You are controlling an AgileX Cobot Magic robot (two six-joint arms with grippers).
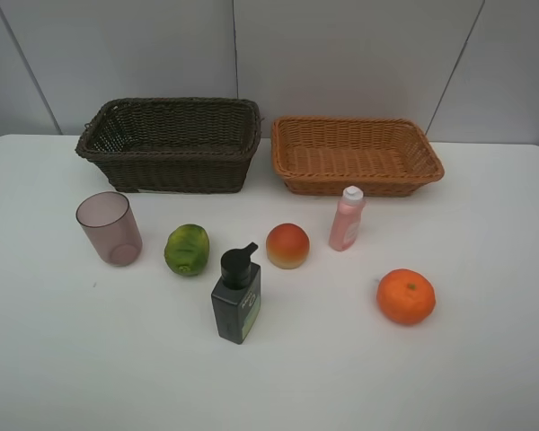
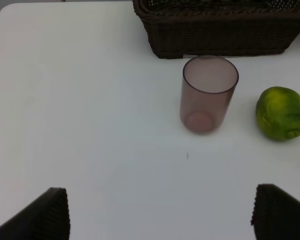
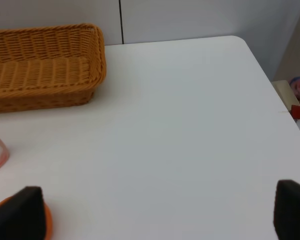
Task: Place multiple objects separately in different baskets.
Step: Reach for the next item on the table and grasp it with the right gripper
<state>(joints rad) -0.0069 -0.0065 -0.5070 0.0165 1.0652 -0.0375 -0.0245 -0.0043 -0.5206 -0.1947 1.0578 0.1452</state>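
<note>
A: White counter (image 1: 485, 359) is filling the high view. What is sitting on it?
B: Dark basket (image 1: 171, 144) is sitting upper left, tan basket (image 1: 355, 153) upper right, nothing showing in either.
A: Which hand is lying nearer the mauve cup (image 2: 208, 95)?
B: Left hand (image 2: 162, 215), gaping wide and holding nothing, is facing it; the cup is standing upright just ahead, green fruit (image 2: 282, 113) beside it. Right hand (image 3: 155, 212), equally wide and empty, is hovering by the orange (image 3: 47, 224).

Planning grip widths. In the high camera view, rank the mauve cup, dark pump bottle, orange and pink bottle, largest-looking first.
1. dark pump bottle and mauve cup, about alike: the bottle taller and nearer the camera, the cup wider.
2. orange
3. pink bottle, though it stands farther back.
</note>
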